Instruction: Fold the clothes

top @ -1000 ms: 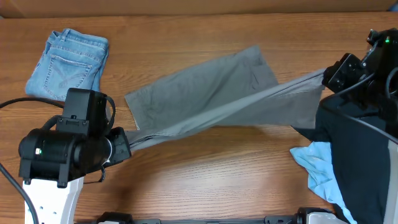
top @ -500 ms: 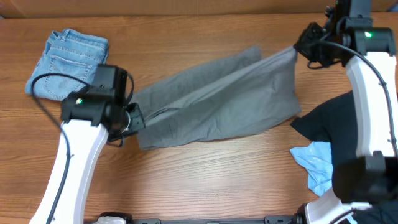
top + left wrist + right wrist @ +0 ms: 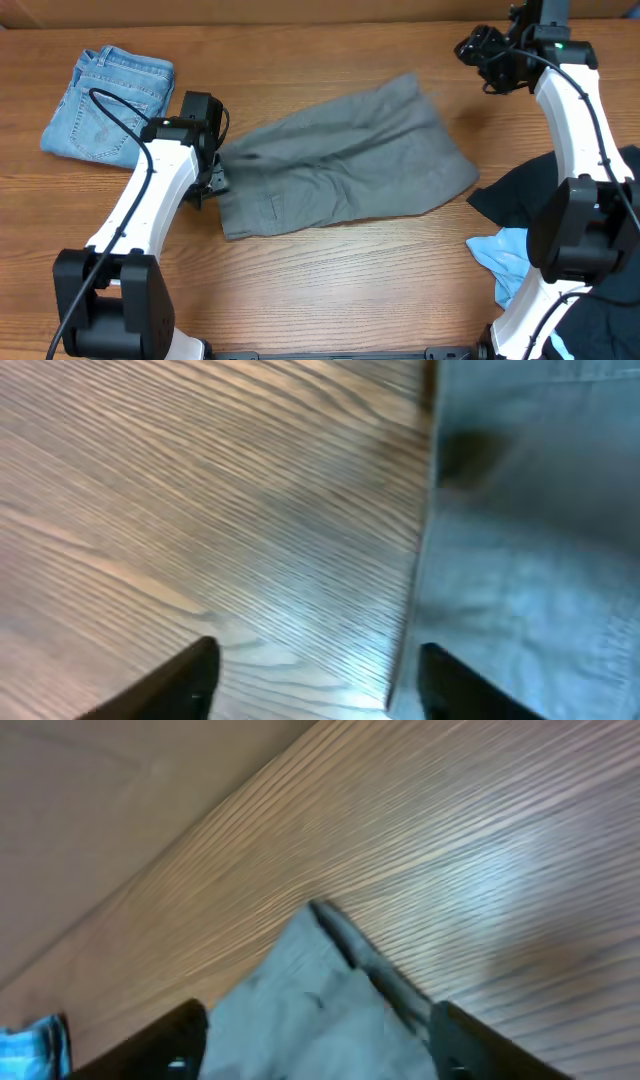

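Note:
The grey shorts lie doubled over on the table's middle, one pocket seam showing near their front left. My left gripper hovers at their left edge, open. In the left wrist view the gripper has bare wood between its fingers, and the shorts' edge runs down the right side. My right gripper is up at the far right, open and apart from the shorts' far corner. In the right wrist view that corner lies on the wood below the spread gripper.
Folded light-blue jeans sit at the far left. A dark navy shirt and a pale blue cloth are heaped at the right, near the right arm's base. A cardboard wall lines the back edge.
Both grippers carried the shorts' near edge over toward the back, then opened and let it go. The shorts have gone from stretched taut to lying doubled on the table.

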Action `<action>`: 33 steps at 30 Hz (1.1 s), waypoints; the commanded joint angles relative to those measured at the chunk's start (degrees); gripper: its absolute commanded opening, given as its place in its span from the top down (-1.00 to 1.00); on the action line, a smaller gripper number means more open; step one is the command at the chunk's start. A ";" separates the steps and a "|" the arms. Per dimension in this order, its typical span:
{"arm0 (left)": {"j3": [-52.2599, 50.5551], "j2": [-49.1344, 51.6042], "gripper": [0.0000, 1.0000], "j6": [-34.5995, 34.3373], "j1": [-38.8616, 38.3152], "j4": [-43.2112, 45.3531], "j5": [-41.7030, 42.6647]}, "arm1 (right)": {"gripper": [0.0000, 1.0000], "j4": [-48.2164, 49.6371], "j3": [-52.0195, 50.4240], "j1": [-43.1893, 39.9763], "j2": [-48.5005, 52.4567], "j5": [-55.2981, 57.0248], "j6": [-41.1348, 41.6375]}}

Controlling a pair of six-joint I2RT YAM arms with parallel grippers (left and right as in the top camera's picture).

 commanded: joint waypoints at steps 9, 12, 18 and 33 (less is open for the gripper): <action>-0.04 -0.57 -0.57 2.93 -0.15 -6.29 9.25 | -0.57 -22.73 1.09 -4.20 -0.26 7.13 -6.60; -2.84 -0.55 -0.49 3.65 -0.15 -4.26 11.67 | -0.56 -25.73 0.20 -4.48 -0.24 7.30 -6.62; -14.49 -0.46 -0.51 3.82 -0.13 7.43 18.93 | -0.56 -25.40 -3.93 -4.31 -0.24 6.84 -6.69; -22.36 -0.57 0.92 4.81 4.70 11.28 10.01 | -0.55 -25.81 -4.20 -4.17 -0.24 1.29 -9.64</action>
